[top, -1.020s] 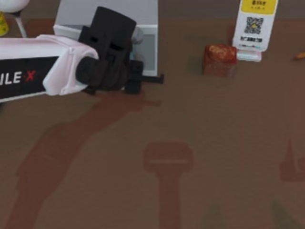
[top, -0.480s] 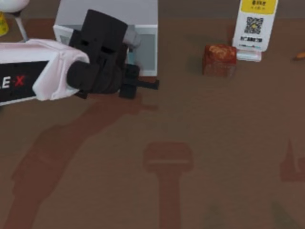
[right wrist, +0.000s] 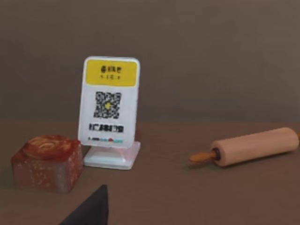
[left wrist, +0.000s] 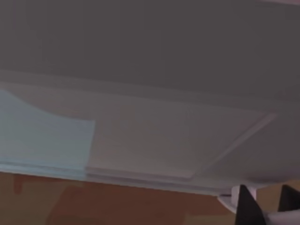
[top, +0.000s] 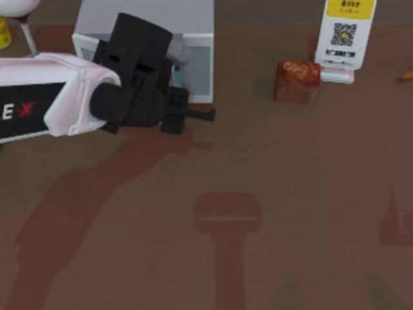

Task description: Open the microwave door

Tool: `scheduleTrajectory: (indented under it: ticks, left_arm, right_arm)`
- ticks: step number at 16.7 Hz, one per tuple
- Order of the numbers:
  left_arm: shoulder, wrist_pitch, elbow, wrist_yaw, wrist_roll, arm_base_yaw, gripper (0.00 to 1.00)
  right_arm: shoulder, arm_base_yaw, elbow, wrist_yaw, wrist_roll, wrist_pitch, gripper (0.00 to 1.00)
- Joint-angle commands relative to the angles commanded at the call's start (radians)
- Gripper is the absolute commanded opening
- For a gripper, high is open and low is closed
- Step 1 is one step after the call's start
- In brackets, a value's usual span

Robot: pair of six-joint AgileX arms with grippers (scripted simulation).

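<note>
The silver-grey microwave [top: 148,18] stands at the back left of the table. My left arm reaches across its front, so the microwave door is mostly hidden beneath it in the top view. My left gripper [top: 173,68] is at the door's handle edge. In the left wrist view the microwave [left wrist: 150,56] fills the picture, with a patch of pale bluish inner floor [left wrist: 42,140]. My left gripper [left wrist: 266,205] is shut on the pale door handle [left wrist: 228,201]. Only a dark corner of my right gripper [right wrist: 93,211] shows, low over the table.
A red-brown block [top: 298,81] and a QR-code sign [top: 345,32] stand at the back right. A wooden rolling pin [right wrist: 253,146] lies beyond them at the right edge. A white object [top: 19,8] and a yellow one [top: 3,32] sit at the back left corner.
Since a second ago my left arm and gripper have shifted left and slightly toward the front. Nothing has visibly moved in the last half second.
</note>
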Motion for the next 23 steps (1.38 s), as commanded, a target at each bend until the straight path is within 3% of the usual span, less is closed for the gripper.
scheduleTrajectory:
  ticks: [14, 23]
  left_arm:
    - [0.0, 0.0, 0.0, 0.0, 0.0, 0.0, 0.0]
    - [-0.04, 0.017, -0.051, 0.06, 0.071, 0.024, 0.0]
  right_arm:
    - [0.0, 0.0, 0.0, 0.0, 0.0, 0.0, 1.0]
    - [0.0, 0.0, 0.0, 0.0, 0.0, 0.0, 1.0]
